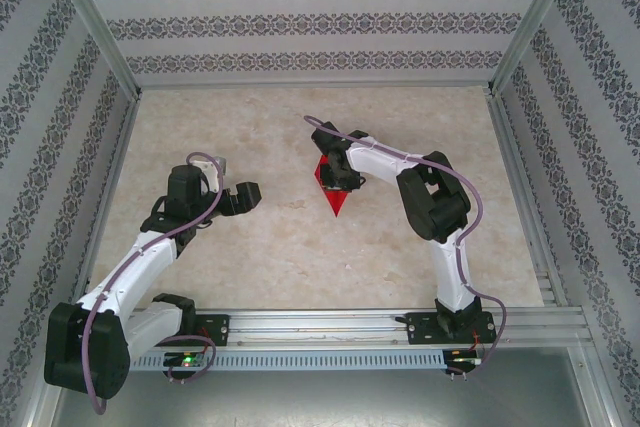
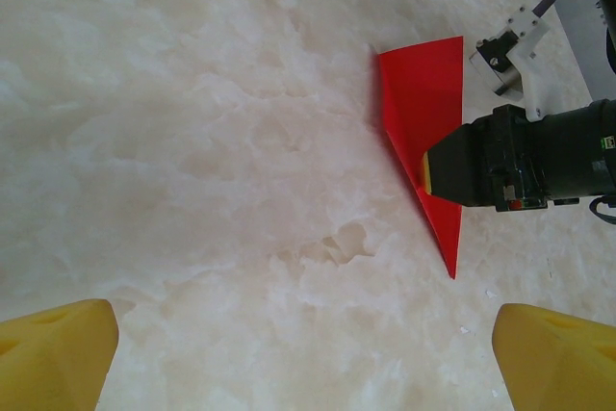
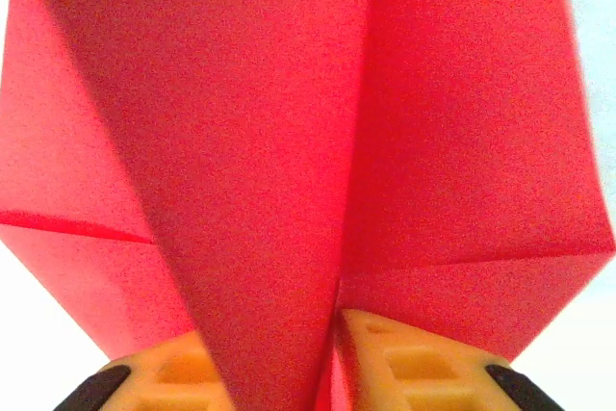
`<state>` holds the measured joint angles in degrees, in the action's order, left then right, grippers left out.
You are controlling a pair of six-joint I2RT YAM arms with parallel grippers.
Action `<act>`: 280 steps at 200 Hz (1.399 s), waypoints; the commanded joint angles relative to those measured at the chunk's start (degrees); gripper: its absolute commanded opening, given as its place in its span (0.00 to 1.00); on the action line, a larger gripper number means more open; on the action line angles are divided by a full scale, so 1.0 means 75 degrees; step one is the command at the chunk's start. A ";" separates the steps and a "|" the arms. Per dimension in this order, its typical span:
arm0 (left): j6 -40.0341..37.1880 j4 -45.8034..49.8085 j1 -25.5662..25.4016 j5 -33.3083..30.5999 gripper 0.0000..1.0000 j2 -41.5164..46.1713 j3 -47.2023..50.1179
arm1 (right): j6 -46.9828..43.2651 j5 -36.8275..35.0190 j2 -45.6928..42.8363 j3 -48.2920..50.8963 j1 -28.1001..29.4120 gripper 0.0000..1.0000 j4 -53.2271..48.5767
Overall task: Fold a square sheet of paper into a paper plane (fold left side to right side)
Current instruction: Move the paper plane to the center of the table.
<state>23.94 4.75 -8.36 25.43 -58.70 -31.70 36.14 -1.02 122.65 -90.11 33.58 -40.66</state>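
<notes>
The red sheet of paper (image 1: pixel 333 199) lies on the table as a narrow creased shape with its sharp tip toward the near side. In the left wrist view the paper (image 2: pixel 423 93) lies flat, and my right gripper (image 2: pixel 430 172) comes in from the right onto its long edge. My right gripper (image 1: pixel 337 176) is opening at the paper (image 3: pixel 289 141), a raised fold running down between its yellow fingers (image 3: pixel 414 363). My left gripper (image 1: pixel 246 197) hovers left of the paper, apart from it. It is open, with its yellow fingertips (image 2: pixel 58 353) spread wide and nothing between them.
The pale marbled tabletop (image 1: pixel 300 257) is walled by patterned panels (image 1: pixel 300 22) at the back and both sides. An aluminium rail (image 1: pixel 330 325) carrying both arm bases runs along the near edge. A few tiny white specks (image 2: pixel 462 329) lie near the paper's tip.
</notes>
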 commanded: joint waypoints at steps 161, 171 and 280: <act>0.0159 -0.0257 0.0236 0.0492 1.00 -0.0084 -0.0038 | 0.0342 -0.0733 -0.0547 0.0354 0.0192 0.36 -0.0307; 0.0155 -0.0251 0.0236 0.0488 1.00 -0.0075 -0.0045 | 0.0327 -0.0738 -0.0598 0.0352 0.0200 0.35 -0.0326; 0.0171 -0.0210 0.0271 0.0496 1.00 -0.0031 -0.0127 | 0.0150 -0.0645 -0.0938 0.0459 0.0254 0.37 -0.0402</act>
<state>24.43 4.49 -7.38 28.47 -59.20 -31.70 38.09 -5.30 118.78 -87.57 34.76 -42.04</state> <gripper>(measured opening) 0.995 0.358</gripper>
